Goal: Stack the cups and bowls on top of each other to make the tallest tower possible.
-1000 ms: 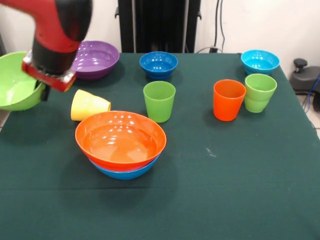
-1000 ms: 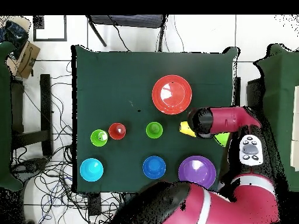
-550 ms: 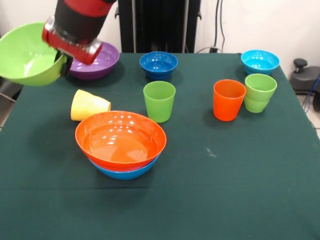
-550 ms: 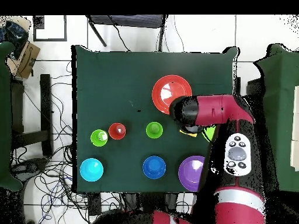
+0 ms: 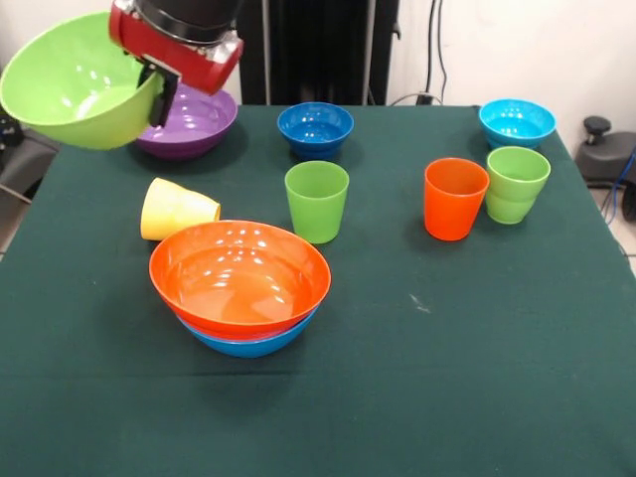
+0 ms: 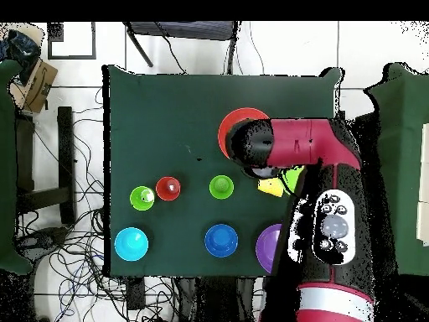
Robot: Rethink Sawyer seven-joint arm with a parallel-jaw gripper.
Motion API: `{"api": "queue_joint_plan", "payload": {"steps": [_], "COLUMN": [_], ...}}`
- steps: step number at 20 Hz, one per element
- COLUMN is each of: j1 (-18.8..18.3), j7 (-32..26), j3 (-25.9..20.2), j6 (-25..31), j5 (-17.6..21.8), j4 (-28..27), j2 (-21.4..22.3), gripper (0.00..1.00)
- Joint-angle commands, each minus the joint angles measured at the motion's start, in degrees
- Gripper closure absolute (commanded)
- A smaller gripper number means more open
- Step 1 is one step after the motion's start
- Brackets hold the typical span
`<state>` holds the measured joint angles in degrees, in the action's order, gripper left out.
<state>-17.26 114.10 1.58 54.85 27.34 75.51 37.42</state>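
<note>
Front view: lime green bowl (image 5: 75, 84) held aloft and tilted at upper left, clear of the desk (image 5: 477, 338), rim pinched by the closed fingers (image 5: 157, 96) of the gripper (image 5: 154, 89). Purple bowl (image 5: 194, 119) seen just behind and below the gripper, resting on the desk's far left corner. Orange bowl (image 5: 239, 275) nested in the blue bowl (image 5: 248, 343) near the desk's front left, forming the tower (image 5: 240, 293) so far, only a sliver of blue showing underneath. Yellow cup (image 5: 176, 209) lying on its side just behind the tower, mouth facing left. Green cup (image 5: 317, 201) upright near mid-desk, well apart from the orange cup (image 5: 455, 198), which stood just beside the light green cup (image 5: 517, 184); touching or not could not be told. Dark blue bowl (image 5: 315, 127) at far centre, turquoise bowl (image 5: 517, 121) at far right corner. Overhead view: arm (image 6: 306, 151) covering part of the orange bowl and most of the lime green bowl; only a green edge visible beside the yellow cup.
</note>
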Motion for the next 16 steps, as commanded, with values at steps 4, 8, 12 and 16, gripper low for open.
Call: {"api": "queue_joint_plan", "payload": {"steps": [4, 8, 12, 16], "j1": [2.4, 3.6, 4.7, 5.3], "j7": [-5.2, -2.0, 0.2, 0.8], "j3": [-7.8, -7.3, -6.7, -6.6], "j6": [3.3, 1.1, 0.7, 0.5], "j5": [-2.5, -3.1, -3.7, -4.3], "j4": [-2.5, -2.0, -1.4, -1.9], "j2": [-2.0, -2.8, -2.3, -2.9], "gripper": [1.00, 1.00, 1.00, 1.00]}}
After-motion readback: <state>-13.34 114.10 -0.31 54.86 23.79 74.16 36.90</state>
